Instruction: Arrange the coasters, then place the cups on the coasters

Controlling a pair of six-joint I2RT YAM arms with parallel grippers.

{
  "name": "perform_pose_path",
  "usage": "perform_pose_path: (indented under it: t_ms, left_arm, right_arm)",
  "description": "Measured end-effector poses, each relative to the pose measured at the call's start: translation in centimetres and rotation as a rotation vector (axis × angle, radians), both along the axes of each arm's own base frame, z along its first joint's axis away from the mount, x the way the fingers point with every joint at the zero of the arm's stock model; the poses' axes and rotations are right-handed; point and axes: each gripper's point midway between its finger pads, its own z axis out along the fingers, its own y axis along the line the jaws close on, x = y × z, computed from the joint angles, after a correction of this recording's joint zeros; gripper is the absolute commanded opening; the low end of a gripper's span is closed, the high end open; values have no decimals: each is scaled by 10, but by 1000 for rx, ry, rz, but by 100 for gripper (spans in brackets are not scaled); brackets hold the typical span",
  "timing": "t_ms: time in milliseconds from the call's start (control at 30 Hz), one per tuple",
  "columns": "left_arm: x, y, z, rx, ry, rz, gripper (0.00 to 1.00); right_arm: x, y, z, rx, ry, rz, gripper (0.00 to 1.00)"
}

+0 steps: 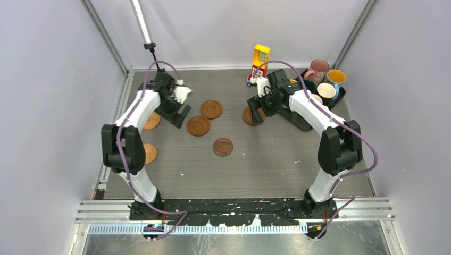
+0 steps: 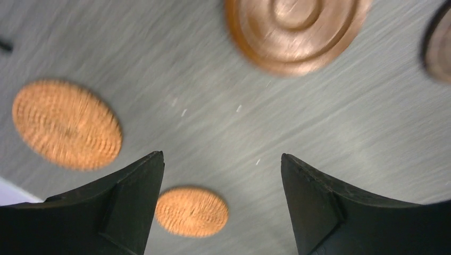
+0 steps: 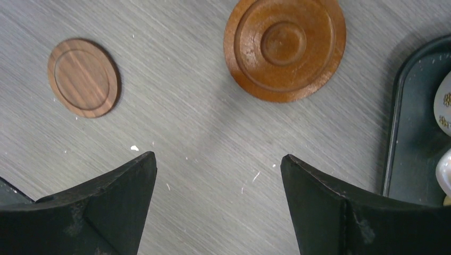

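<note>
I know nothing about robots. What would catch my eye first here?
Two white-and-black arms, the left arm and the right arm, reach over a grey table. Round wooden coasters lie scattered across it; colourful mugs crowd a black tray at the far right, near a yellow-red block tower.

left wrist: view blurred; ringed coaster cut by top edge | right wrist: tray, pale cup cut by right edge | top: right arm hides part of brown coaster
</note>
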Motion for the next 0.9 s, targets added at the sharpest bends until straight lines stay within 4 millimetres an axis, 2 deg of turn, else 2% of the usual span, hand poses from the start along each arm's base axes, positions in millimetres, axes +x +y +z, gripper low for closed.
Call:
perform_pose_path:
  t_ms: [100, 200, 333, 500, 633, 800, 900]
  left_arm:
    - [18, -43, -10, -26, -17, -43, 84]
    - [30, -72, -27, -36, -9, -57, 83]
    - [48, -89, -47, -22, -4, -40, 80]
    - [70, -93, -69, 19, -15, -14, 76]
    - [71, -86, -80, 63, -4, -2, 72]
    - [71, -81, -83, 89, -5, -15, 56]
    - [69, -82, -85, 85, 0, -24, 51]
  right_arm:
    - [9, 8, -3, 13, 1, -8, 91]
    - [17, 18, -5, 26, -4, -16, 91]
    - [25, 26, -6, 40, -9, -24, 91]
    - [26, 29, -5, 47, -7, -32, 91]
    - [27, 29, -5, 47, -8, -32, 91]
    - [26, 28, -7, 42, -5, -34, 91]
    - [23, 26, -12, 32, 4, -36, 91]
